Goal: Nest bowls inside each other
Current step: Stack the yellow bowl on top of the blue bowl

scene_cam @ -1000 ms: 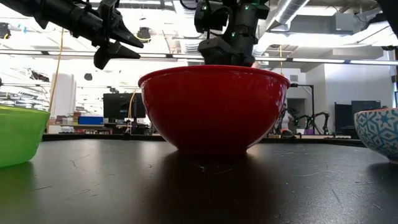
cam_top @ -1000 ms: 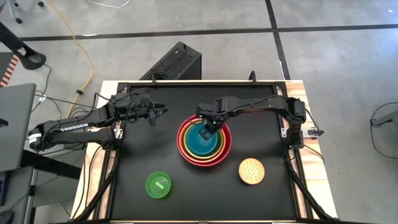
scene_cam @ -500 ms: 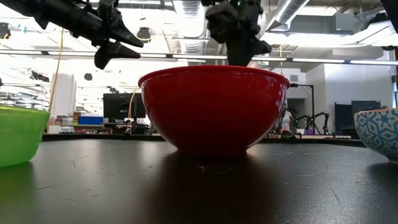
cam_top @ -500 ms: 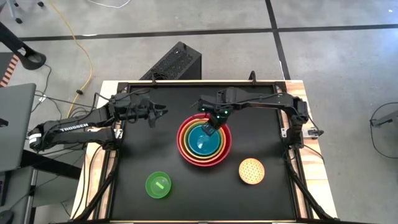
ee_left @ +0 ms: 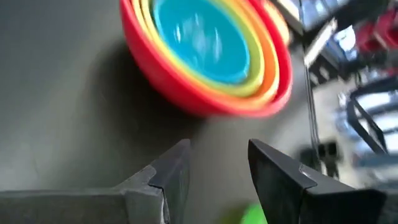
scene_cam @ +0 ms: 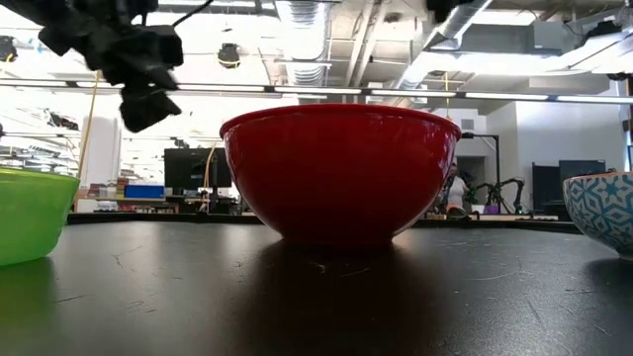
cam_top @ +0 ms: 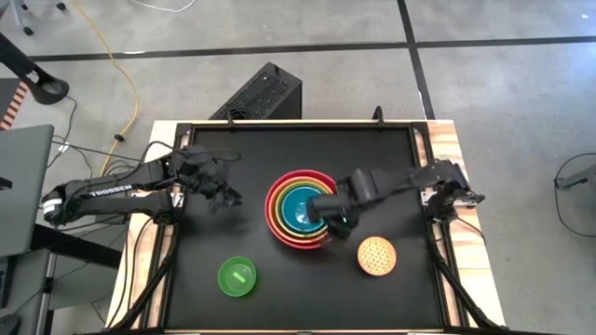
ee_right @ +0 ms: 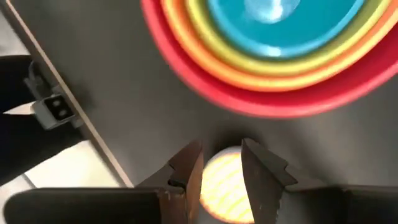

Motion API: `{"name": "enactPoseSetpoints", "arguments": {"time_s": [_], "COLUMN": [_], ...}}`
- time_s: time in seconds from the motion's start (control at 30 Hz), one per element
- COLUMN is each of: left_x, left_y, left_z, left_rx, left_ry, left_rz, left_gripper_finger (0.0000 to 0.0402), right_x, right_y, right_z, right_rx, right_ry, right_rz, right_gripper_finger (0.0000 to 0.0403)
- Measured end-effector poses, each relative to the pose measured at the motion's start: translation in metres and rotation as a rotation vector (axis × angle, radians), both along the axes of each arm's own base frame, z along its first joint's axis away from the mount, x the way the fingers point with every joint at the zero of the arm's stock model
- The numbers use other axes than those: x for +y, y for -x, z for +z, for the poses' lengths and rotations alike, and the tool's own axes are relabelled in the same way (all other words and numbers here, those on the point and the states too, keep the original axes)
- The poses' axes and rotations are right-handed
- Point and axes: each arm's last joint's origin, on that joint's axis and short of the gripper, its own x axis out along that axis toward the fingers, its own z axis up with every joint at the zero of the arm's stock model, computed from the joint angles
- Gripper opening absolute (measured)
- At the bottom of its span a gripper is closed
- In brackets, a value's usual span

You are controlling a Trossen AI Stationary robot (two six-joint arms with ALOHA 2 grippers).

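Note:
Four bowls sit nested at the table's middle: red outermost, then orange, olive-green and blue innermost. The speckled yellow bowl stands alone on the mat at the near right. The bright green bowl stands alone at the near left. My right gripper hangs open and empty over the stack's near right rim; in its wrist view its fingers frame the yellow bowl below. My left gripper hovers open and empty left of the stack.
Bare black mat lies around the bowls inside a raised frame. In the low view the red bowl fills the middle, the green bowl stands at the left, and a bowl with a blue-patterned wall at the right.
My right gripper has risen out of the blue bowl and swung toward the table's near right, over the stack's rim and toward the yellow bowl. My left gripper has tipped downward and sunk a little beside the stack. The bowls have stayed in place.

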Motion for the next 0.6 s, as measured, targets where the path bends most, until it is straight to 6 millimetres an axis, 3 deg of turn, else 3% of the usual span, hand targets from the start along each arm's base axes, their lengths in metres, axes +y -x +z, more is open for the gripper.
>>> {"name": "enactPoseSetpoints", "arguments": {"time_s": [0.23,0.37,0.47,0.6], "left_x": [-0.015,-0.021,-0.025,-0.032], "left_y": [-0.001,-0.006,-0.012,-0.018], "left_z": [-0.008,-0.009,-0.010,-0.011], "left_rx": [0.059,0.058,0.055,0.066], "left_ry": [-0.002,-0.060,-0.021,0.030], "left_rz": [-0.097,-0.108,-0.106,-0.096], "left_gripper_finger": [0.0150,0.0150,0.0150,0.0150], "right_x": [0.057,0.081,0.084,0.065], "right_y": [0.020,0.032,0.049,0.084], "right_z": [0.000,-0.002,-0.013,-0.032], "right_rx": [0.033,-0.004,0.040,0.082], "right_ry": [-0.016,0.054,0.092,0.117], "right_rz": [-0.176,-0.176,-0.166,-0.228], "right_gripper_finger": [0.0127,0.0127,0.0123,0.0119]}}
